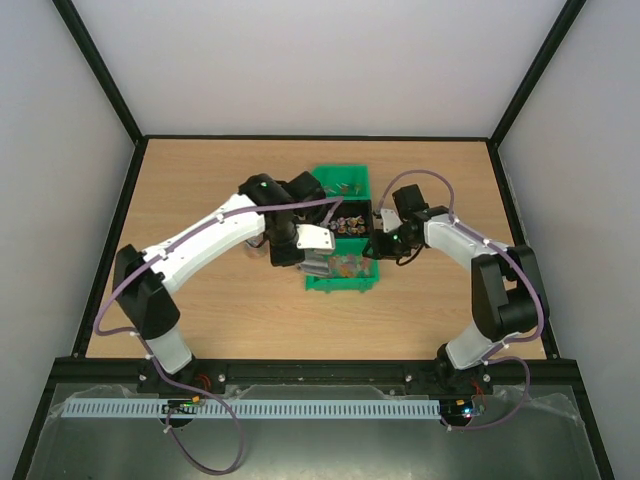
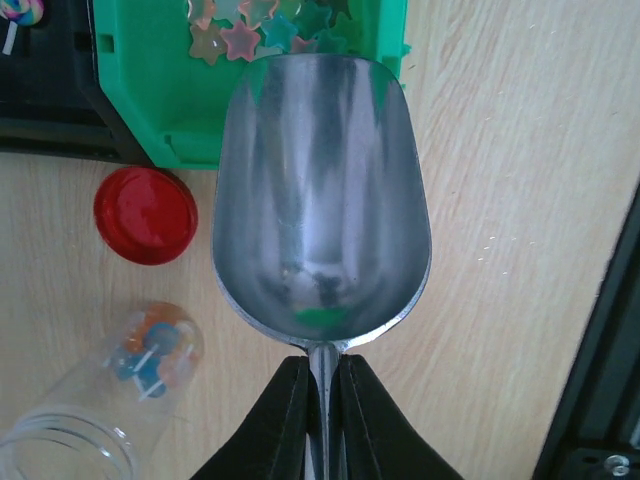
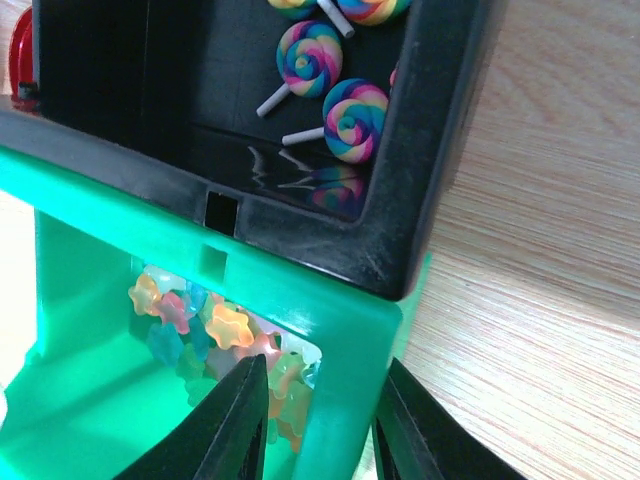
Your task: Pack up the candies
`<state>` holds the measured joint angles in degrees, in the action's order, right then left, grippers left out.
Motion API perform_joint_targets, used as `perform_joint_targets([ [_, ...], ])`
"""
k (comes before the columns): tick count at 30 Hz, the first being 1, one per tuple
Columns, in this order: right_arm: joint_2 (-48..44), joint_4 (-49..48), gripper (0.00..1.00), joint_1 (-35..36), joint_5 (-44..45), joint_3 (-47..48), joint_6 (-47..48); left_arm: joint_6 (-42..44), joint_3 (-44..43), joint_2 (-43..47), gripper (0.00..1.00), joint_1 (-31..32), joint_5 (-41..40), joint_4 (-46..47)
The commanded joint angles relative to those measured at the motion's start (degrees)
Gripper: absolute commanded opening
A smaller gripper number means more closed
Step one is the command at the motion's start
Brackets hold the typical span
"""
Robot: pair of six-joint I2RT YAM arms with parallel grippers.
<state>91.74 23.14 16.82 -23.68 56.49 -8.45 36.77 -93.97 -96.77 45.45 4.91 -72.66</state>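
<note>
Holding the scoop (image 2: 320,200) by its handle, your left pincer (image 2: 322,372) is clamped tight at bottom centre. Your right pincer (image 3: 325,375) straddles the green bin (image 3: 120,220) wall; you cannot tell whether it squeezes. Candies (image 3: 225,325) lie inside that bin, lower left.

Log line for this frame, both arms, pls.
left gripper: shut on scoop, scoop empty, at green bin edge | right gripper: shut on green bin wall | star candies: in green bin
</note>
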Motion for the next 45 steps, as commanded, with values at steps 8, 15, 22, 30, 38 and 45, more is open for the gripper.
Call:
perform_joint_targets([
  [8, -3.1, -2.6, 0.28, 0.9, -2.7, -4.7, -1.4, 4.4, -8.6, -8.8, 0.02, 5.5, -19.2, -1.7],
  [15, -4.2, -3.0, 0.27, 0.9, -2.4, -5.6, -1.4, 5.6, -7.6, -11.2, 0.02, 6.6, -20.9, -1.7],
  [22, -4.1, -3.3, 0.22, 0.9, -2.7, -5.8, -1.3, 5.6, -6.8, -13.2, 0.02, 6.6, -18.8, -1.9],
  [30, -5.1, -3.0, 0.14, 0.9, -2.6, -6.2, -1.1, 6.1, -4.7, -15.5, 0.02, 6.8, -17.9, -1.9],
  [38, -5.1, -2.8, 0.01, 0.9, -2.6, -5.4, -2.1, 4.9, -5.8, -18.5, 0.02, 6.8, -15.5, -1.9],
  [45, -5.9, -3.9, 0.01, 1.0, -2.2, -6.6, -4.0, -1.7, -5.2, -20.7, 0.02, 5.0, 2.4, -1.4],
])
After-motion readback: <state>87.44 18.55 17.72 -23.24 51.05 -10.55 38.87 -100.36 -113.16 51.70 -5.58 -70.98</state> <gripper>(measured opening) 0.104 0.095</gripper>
